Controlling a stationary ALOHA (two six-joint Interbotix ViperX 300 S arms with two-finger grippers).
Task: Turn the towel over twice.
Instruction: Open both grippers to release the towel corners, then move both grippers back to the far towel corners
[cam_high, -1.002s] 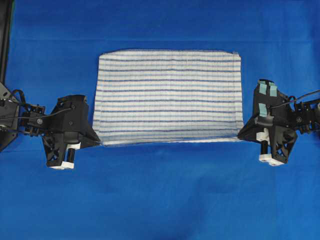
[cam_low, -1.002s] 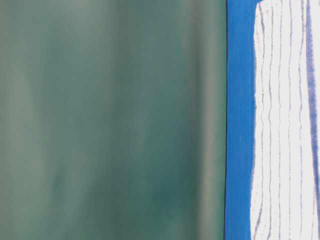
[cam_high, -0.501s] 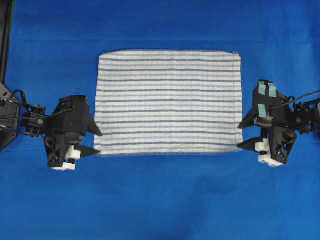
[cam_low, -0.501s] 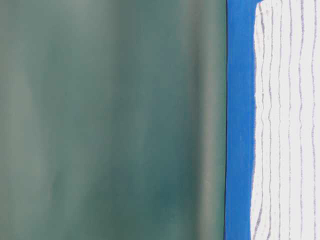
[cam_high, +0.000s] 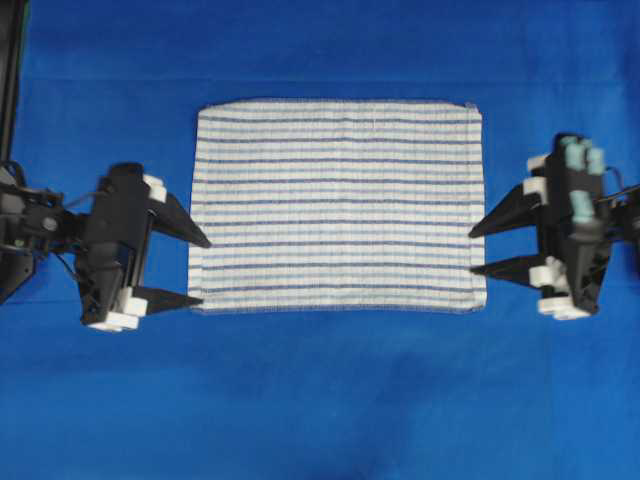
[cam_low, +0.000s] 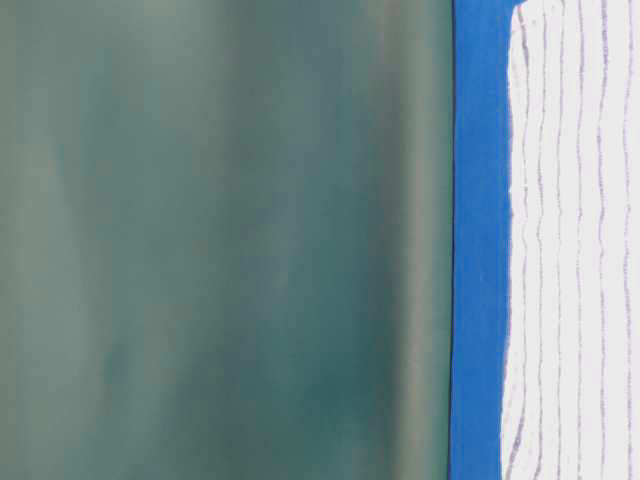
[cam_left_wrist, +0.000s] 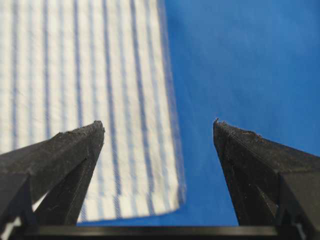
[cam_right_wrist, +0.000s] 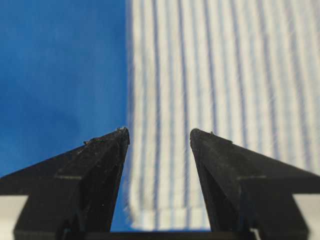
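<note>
- Left gripper (cam_high: 200, 270) had its jaws spread wide, holding nothing.
- Right gripper (cam_high: 472, 249) was the same, empty beside the flat towel (cam_high: 337, 205).
- Table-level view cut the towel off.

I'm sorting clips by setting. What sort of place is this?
Probably a robot lab tabletop, not a home: a plain blue cloth covers the surface, one striped towel lies flat, flanked by the open left gripper and right gripper.
</note>
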